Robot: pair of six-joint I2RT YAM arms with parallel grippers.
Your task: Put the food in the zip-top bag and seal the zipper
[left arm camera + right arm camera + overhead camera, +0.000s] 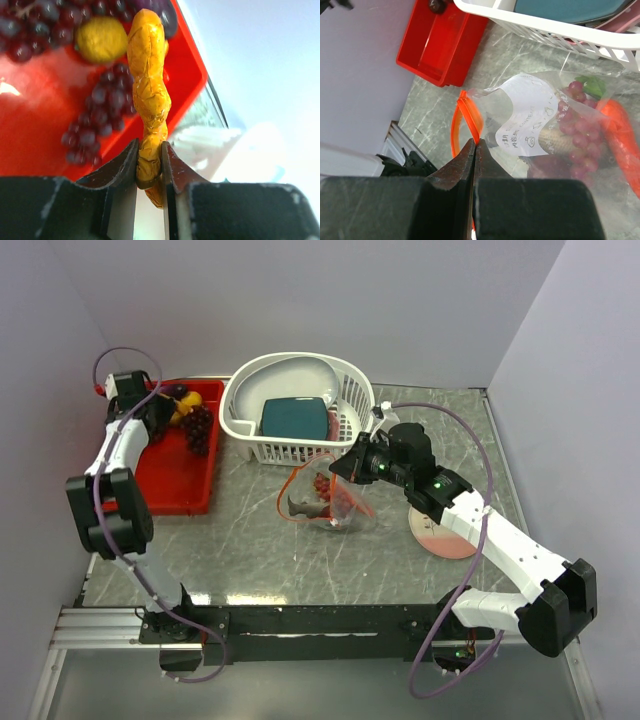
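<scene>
My left gripper (150, 150) is shut on the lower end of a long, crinkled yellow-orange toy food (150, 85). It holds the piece over the red tray (180, 475), where dark grape bunches (100, 117) and a round yellow fruit (100, 39) lie. My right gripper (475, 142) is shut on the red-orange zipper (470, 112) of the zip-top bag (325, 502). This keeps the bag's mouth open and raised at the table's middle. Inside the bag I see a grey fish (303, 506), red grapes (575, 135) and an orange carrot (620, 135).
A white slotted basket (245, 425) with a teal dish (295, 417) stands at the back, just beyond the bag. A round pink plate (445, 538) lies under my right forearm. Walls close in on the left and right.
</scene>
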